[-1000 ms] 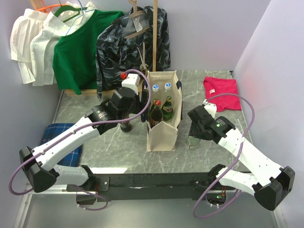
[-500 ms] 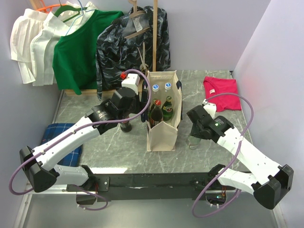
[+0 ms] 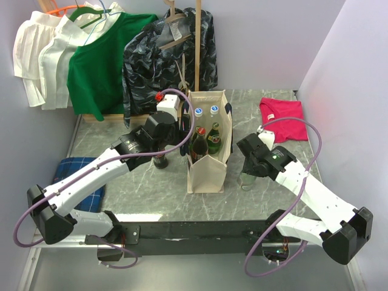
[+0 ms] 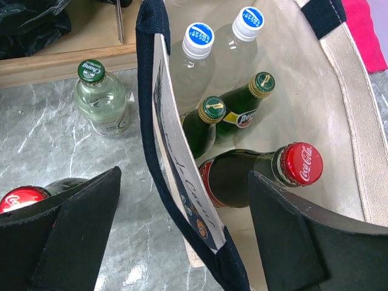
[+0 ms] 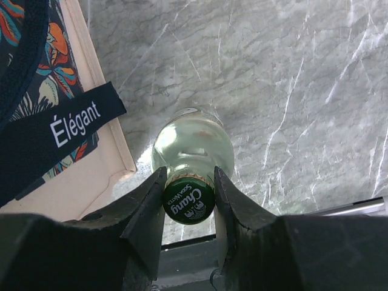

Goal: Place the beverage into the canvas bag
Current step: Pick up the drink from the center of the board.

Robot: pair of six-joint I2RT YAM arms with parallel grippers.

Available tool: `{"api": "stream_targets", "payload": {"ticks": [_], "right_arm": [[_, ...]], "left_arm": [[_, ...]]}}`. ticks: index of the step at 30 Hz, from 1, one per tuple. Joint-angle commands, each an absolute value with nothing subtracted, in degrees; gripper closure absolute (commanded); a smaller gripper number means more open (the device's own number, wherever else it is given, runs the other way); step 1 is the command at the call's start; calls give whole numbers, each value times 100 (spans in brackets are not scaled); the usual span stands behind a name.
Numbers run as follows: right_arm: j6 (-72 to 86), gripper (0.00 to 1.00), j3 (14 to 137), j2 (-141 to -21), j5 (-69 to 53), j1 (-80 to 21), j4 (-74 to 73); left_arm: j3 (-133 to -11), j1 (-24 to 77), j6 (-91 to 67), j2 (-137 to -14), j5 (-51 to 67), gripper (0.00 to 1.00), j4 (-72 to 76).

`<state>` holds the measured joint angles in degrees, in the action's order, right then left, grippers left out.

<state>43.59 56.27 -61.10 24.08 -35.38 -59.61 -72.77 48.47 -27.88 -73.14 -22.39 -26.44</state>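
Observation:
The cream canvas bag [image 3: 209, 170] with navy handles stands mid-table and holds several bottles, among them a cola bottle [image 4: 267, 173]. A clear soda-water bottle with a green cap [image 5: 193, 151] stands on the marble just right of the bag [image 5: 103, 163]. My right gripper [image 5: 189, 197] is shut on that bottle's neck from above, one finger on each side of the cap; in the top view the gripper [image 3: 248, 168] covers only the bottle's top. My left gripper [image 4: 183, 176] hangs open over the bag's left wall [image 4: 176, 151], holding nothing.
Left of the bag stand a second soda-water bottle [image 4: 100, 100] and a red-capped cola bottle [image 4: 24, 197]. Clothes hang on a wooden rack [image 3: 97, 60] at the back. A pink garment [image 3: 282, 118] lies back right, a blue cloth [image 3: 76, 176] at the left edge.
My right gripper's fingers have closed in on the soda-water bottle's neck, and that arm has shifted slightly left. The left arm has barely moved.

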Motion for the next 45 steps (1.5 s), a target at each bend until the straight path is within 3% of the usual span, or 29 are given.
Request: {"api": "stream_targets", "payload": {"ticks": [1,6,12,21,26,34,45], "right_arm": [[4342,100,6055,-6064,2654,-3542,-5959],[4289,100,6214,-6091,2733,-3551,-6012],[4263,100,6302,-6152,2742,-3551,-6003],[4227,100,6363,-6231,2760,-3551,-5950],[4228,100,6416,-6205,2777,-3551,-5968],[4149,100,6802,-6205,2970,-3542,-6064],[3867,100,7795,-6302,3199,-3533,-6257]], "left_arm": [[-7515,4869,-2733,-7348,-2312,10,-2593],[-7506,4869,-2821,-7313,-2206,12,-2847],[-7453,4869,-2944,-7207,-2092,25,-3208],[-7356,4869,-2962,-7216,-2065,58,-3322],[-7392,4869,-2997,-7304,-2056,67,-3418],[-7330,4869,-2989,-7040,-2197,97,-3226],[-7348,4869,-2795,-7005,-1626,99,-2865]]}}
